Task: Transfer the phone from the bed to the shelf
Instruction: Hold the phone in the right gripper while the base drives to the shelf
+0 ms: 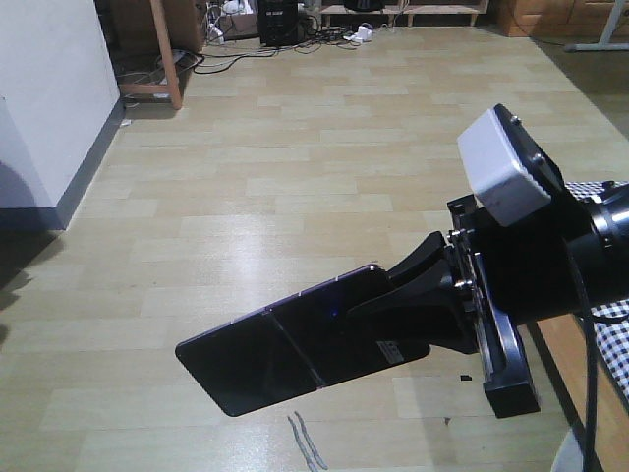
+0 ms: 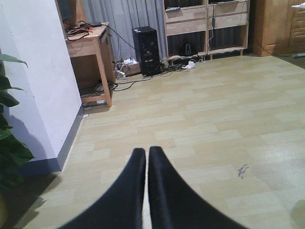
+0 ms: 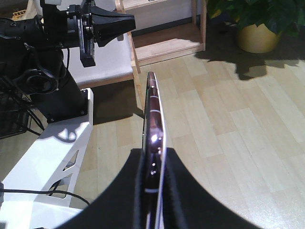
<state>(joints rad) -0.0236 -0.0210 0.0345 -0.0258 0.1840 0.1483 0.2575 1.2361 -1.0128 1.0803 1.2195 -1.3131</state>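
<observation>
Here the right gripper [image 3: 155, 160] is clamped on the phone [image 1: 285, 349], its two black fingers pinching one short end so that the glossy slab juts out over the pale plank floor [image 1: 295, 147] (the right wrist view shows it edge-on, pinkish rim facing the camera). The checked bed [image 1: 611, 324] shows only at the far right edge of the front view, beside the arm. The left gripper [image 2: 147, 160] has its fingers pressed together. A light wooden shelf [image 3: 167, 45] stands beyond the phone, near a potted plant [image 3: 257, 28].
</observation>
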